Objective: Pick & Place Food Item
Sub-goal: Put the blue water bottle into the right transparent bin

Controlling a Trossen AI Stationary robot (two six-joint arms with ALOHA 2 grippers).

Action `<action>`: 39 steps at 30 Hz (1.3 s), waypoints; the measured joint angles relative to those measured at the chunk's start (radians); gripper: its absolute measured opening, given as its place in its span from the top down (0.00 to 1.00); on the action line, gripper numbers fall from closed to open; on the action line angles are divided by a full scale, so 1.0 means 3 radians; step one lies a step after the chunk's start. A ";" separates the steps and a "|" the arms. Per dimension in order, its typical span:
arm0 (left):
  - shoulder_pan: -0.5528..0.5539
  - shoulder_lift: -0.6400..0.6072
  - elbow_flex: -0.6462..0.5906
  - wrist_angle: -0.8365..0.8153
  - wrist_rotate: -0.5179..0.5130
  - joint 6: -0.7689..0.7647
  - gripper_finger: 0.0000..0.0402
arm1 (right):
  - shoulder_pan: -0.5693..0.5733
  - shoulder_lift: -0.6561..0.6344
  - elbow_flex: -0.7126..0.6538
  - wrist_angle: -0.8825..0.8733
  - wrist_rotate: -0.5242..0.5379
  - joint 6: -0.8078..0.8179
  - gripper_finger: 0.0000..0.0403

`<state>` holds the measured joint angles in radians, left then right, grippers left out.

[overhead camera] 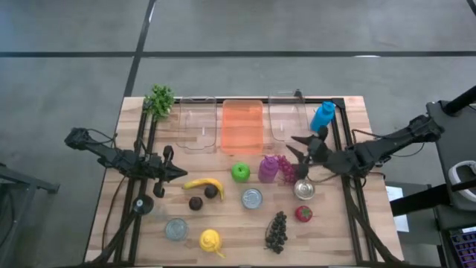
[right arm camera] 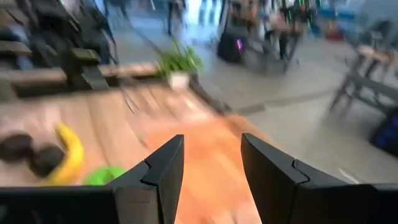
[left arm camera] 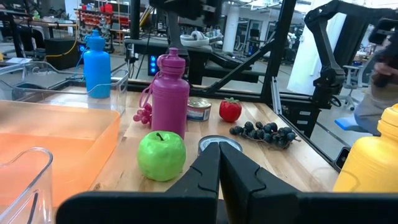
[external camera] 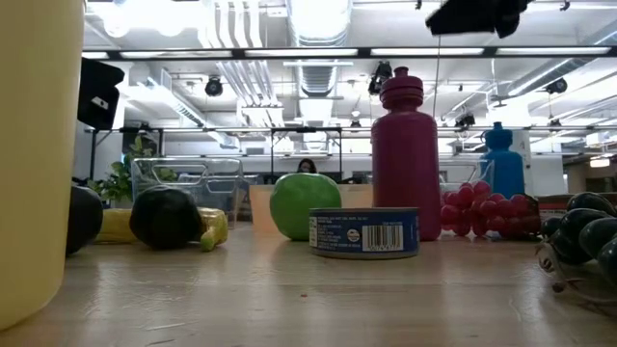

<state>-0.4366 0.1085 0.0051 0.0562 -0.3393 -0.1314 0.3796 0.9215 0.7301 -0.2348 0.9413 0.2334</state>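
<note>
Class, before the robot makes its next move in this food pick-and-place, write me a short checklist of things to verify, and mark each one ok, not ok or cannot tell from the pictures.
1. Right gripper fingers apart and empty: ok.
2. Left gripper shut, parked near the banana: ok.
3. Orange tray has free room: ok.
4. Green apple stands apart from the purple bottle: ok.
5. Red grapes free of the purple bottle: cannot tell; they sit close beside it.
6. Which food item is the target: cannot tell.

A wooden table (overhead camera: 327, 231) carries an apple (overhead camera: 239, 173), banana (overhead camera: 204, 183) and tins (overhead camera: 252, 198).
</note>
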 joint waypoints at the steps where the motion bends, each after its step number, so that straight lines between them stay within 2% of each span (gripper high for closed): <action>1: 0.0000 0.0000 0.0000 0.0000 -0.0001 0.0000 0.97 | -0.0055 -0.0006 0.0083 -0.0259 -0.0001 0.0116 0.61; 10: 0.0000 0.0000 0.0001 -0.0001 -0.0001 0.0000 0.97 | -0.0579 -0.0010 0.0817 -0.2288 -0.0009 0.1398 0.64; 15: 0.0000 0.0000 0.0000 0.0000 -0.0001 0.0000 0.97 | -0.1003 -0.0010 0.1097 -0.3005 -0.0144 0.1750 0.64; 24: 0.0000 0.0000 0.0001 0.0000 -0.0001 -0.0001 0.97 | -0.1984 0.0013 0.1299 -0.3095 -0.0656 0.1319 0.61; 31: 0.0000 0.0000 0.0001 -0.0001 0.0000 0.0000 0.97 | -0.2690 0.0069 0.1281 -0.3097 -0.0736 0.1093 0.61; 39: 0.0000 0.0000 0.0000 0.0000 -0.0001 0.0000 0.97 | -0.3336 0.0302 0.1198 -0.2997 -0.1048 0.0749 0.64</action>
<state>-0.4366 0.1085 0.0051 0.0562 -0.3397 -0.1314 -0.6213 1.0119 1.0893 -1.1340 0.6269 0.4582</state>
